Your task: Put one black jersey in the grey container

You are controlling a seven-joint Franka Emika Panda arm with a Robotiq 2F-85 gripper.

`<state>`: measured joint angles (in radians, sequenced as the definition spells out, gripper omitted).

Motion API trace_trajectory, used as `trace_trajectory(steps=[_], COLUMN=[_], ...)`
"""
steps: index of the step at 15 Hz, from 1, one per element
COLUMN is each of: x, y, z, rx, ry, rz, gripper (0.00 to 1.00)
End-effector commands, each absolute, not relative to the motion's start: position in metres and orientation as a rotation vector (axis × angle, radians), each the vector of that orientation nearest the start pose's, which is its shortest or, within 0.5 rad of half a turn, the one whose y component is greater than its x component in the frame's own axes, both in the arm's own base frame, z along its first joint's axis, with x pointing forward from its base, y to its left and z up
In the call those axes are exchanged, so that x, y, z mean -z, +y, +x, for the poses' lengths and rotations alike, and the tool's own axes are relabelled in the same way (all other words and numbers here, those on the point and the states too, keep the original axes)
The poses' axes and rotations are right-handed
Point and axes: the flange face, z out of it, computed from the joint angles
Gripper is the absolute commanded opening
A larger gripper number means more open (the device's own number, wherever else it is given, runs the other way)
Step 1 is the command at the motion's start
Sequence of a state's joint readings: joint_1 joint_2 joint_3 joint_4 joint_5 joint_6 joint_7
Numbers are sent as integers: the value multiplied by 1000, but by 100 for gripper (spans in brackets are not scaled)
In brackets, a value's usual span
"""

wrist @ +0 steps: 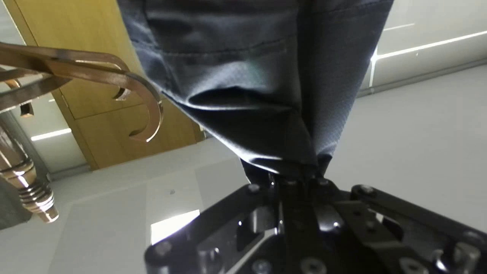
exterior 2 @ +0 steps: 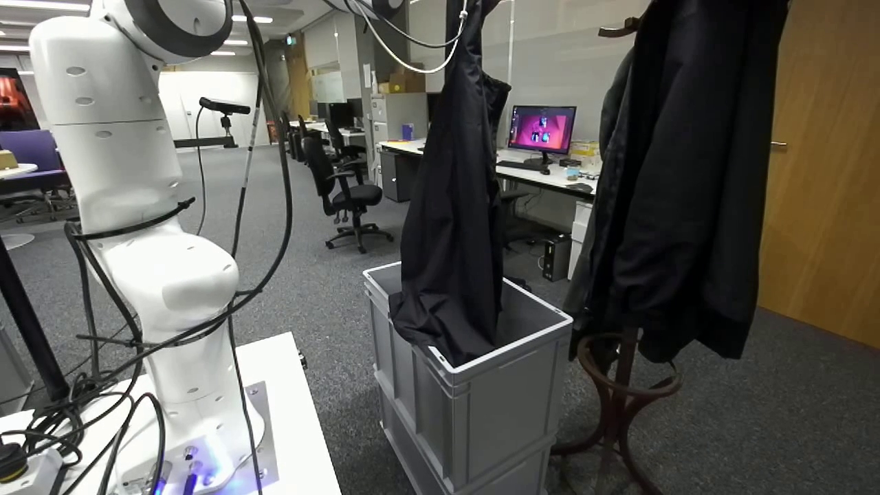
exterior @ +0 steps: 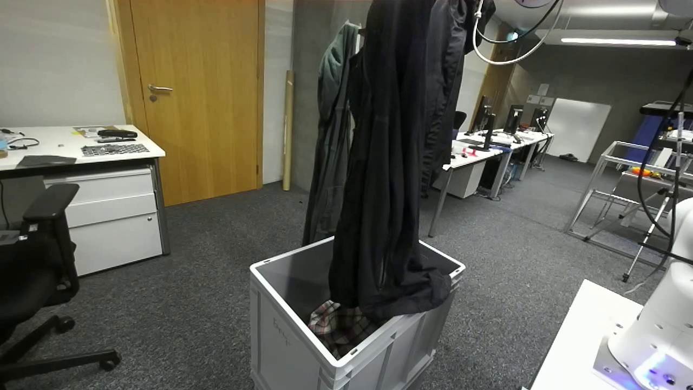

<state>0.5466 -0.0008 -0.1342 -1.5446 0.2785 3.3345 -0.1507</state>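
You've got the long, limp, plain black fabric jersey (exterior: 381,162) hanging from the black metal gripper (wrist: 298,180), fingers clamped on a gathered pinch of its cloth! Its bottom reaches the large light-grey ribbed plastic crate (exterior: 292,336), part down in the mouth, part bunched over the rim facing the white robot arm (exterior 2: 127,172). This reads as the lowering step, release not yet made. What you want next, I'd judge, is a shift towards the middle of the mouth, then down, so the length folds inside; let go too soon and that bunch could drag cloth over the edge.

Now the views. Only the wrist view settles your grip: both exterior views lose the jersey's upper end at the top edge. In an exterior view you spot checked cloth (exterior: 344,325) lying in the crate. The wrist view misses the crate but catches curved brown hooks (wrist: 152,101); the brown coat stand (exterior 2: 624,364) shows its foot in an exterior view, below a black jacket (exterior 2: 694,172).
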Motion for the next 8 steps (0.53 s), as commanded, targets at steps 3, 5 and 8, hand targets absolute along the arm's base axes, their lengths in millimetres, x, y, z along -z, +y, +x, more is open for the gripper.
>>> trace_trajectory(steps=[3, 5, 8], x=[-848, -843, -837], y=[183, 181, 178], z=[529, 533, 536], rx=[2048, 2025, 1984], ry=[-170, -165, -158], rz=[-1841, -1874, -1923], gripper=[0, 0, 0])
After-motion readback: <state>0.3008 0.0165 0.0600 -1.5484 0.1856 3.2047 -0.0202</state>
